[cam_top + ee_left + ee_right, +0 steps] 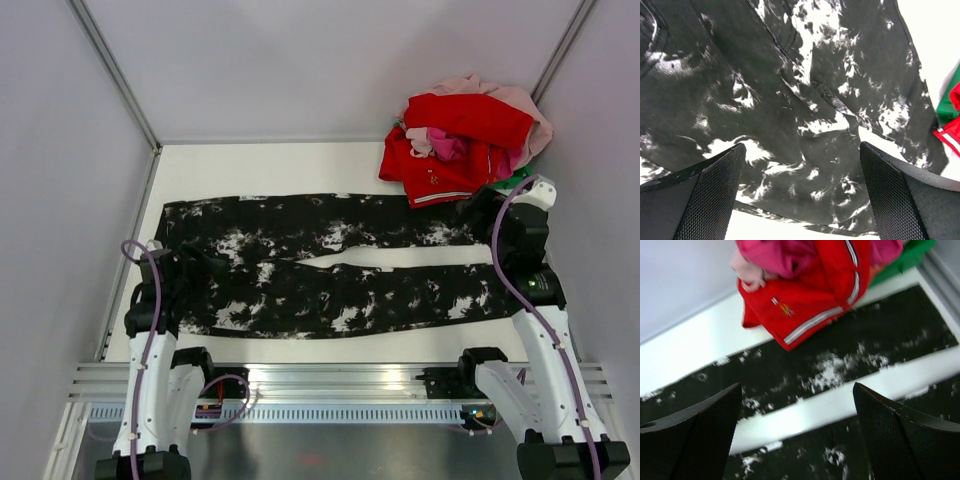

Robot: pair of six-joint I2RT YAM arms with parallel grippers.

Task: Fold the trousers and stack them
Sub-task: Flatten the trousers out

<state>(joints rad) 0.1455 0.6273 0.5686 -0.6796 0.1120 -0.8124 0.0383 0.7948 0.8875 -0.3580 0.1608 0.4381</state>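
Observation:
The trousers [320, 265], black with white blotches, lie flat across the table, waist at the left and both legs running right with a narrow gap of table between them. My left gripper [195, 265] hovers over the waist end, open and empty. In the left wrist view the trousers [790, 90] fill the frame between the open fingers of my left gripper [801, 152]. My right gripper [490, 228] hovers over the leg ends, open and empty. In the right wrist view my right gripper [796, 390] is above the two legs [850, 345] and the gap between them.
A pile of red and pink clothes [465, 140] sits at the back right corner, touching the far leg's end; it also shows in the right wrist view [810, 295]. A green item [516, 180] lies under it. The white table [260, 170] has walls on three sides.

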